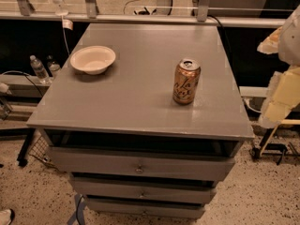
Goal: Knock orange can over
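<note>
The orange can [186, 81] stands upright on the right half of the grey cabinet top [136, 97]; it is copper-orange with pale cursive lettering and a silver pull-tab top. My gripper [280, 97] shows as a pale yellowish shape at the right edge of the camera view. It is beyond the cabinet's right side, well to the right of the can and apart from it. It holds nothing that I can see.
A cream bowl [93, 59] sits at the back left of the cabinet top. The cabinet has three drawers [139, 167] facing me. Water bottles [38, 68] stand on a low shelf to the left. A metal rail [150, 18] runs behind the cabinet.
</note>
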You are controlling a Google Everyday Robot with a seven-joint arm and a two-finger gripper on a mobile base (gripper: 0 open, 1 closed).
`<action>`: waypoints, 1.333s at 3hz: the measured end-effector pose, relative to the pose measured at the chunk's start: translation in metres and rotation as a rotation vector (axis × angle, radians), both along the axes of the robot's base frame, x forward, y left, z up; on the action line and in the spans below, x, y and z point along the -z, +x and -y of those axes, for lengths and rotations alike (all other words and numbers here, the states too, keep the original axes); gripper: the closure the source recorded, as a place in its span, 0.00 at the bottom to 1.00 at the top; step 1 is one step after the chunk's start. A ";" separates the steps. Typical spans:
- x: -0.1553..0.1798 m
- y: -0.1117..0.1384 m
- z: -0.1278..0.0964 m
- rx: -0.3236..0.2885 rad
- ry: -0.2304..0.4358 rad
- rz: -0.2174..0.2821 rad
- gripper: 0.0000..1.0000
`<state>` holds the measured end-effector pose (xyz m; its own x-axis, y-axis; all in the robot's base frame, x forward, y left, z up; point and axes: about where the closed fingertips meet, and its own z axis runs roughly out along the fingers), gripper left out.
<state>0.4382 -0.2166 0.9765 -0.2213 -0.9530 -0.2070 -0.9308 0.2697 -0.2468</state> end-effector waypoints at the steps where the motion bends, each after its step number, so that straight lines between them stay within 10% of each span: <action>1: 0.000 0.000 0.000 0.000 0.000 0.000 0.00; 4: 0.060 0.090 -0.019 0.046 0.344 0.077 0.00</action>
<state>0.5281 -0.1978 0.9161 -0.2336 -0.8140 -0.5318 -0.8978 0.3906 -0.2036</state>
